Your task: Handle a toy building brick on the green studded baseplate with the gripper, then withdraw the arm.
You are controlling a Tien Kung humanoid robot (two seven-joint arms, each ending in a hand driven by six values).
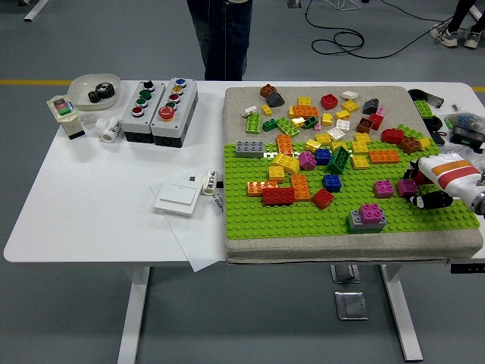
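Note:
The green studded baseplate (303, 220) lies on a grey mat and carries several bricks. Among them are a red brick (278, 196), a blue brick (331, 182) and a magenta brick on a grey one (367, 217). My right hand (426, 189), white and red with black fingers (432, 200), hovers at the plate's right edge. It sits just right of a small magenta brick (407, 186) and does not hold it; the fingers are relaxed around nothing. The left arm is out of sight.
Loose bricks cover the grey mat (250, 102) behind the plate. Two button boxes (159, 110), a bowl with a gear (95, 91), a white switch (178, 199) and paper lie on the white table's left. A person's legs (223, 38) stand at the far side.

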